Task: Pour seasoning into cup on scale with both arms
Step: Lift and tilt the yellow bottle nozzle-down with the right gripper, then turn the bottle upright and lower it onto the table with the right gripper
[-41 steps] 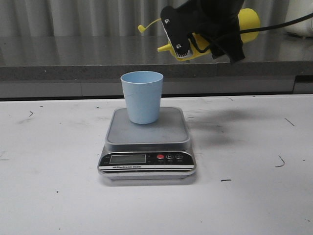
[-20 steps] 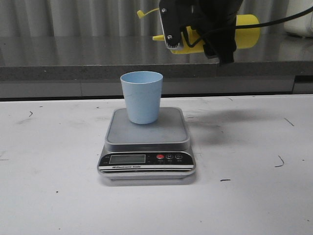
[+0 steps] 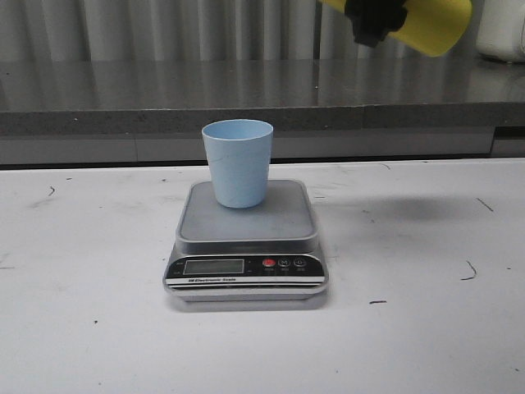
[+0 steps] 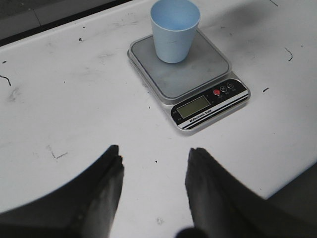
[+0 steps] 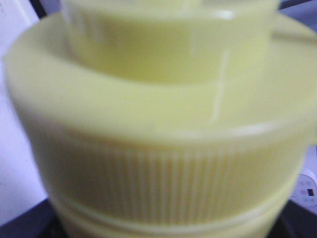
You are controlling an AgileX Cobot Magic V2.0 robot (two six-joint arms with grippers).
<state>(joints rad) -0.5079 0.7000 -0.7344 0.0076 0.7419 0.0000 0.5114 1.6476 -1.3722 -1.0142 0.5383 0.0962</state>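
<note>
The pale blue cup [image 3: 238,162] stands upright on the grey platform of the scale [image 3: 246,246] at the table's middle; both also show in the left wrist view, cup [image 4: 174,29] on scale [image 4: 198,74]. The yellow seasoning bottle [image 3: 426,23] is high at the top right, held by my right gripper [image 3: 376,20], mostly out of frame. In the right wrist view the bottle's ribbed cap [image 5: 158,148] fills the picture and hides the fingers. My left gripper [image 4: 153,158] is open and empty above the bare table, near the scale's front.
A grey counter ledge [image 3: 123,98] runs behind the white table. A white object [image 3: 502,33] stands at the far right on the ledge. Small dark marks dot the tabletop [image 3: 470,271].
My right gripper has risen with the yellow bottle, from beside and above the cup to the top edge of the front view. The nozzle is now out of frame. Cup and scale have not moved.
</note>
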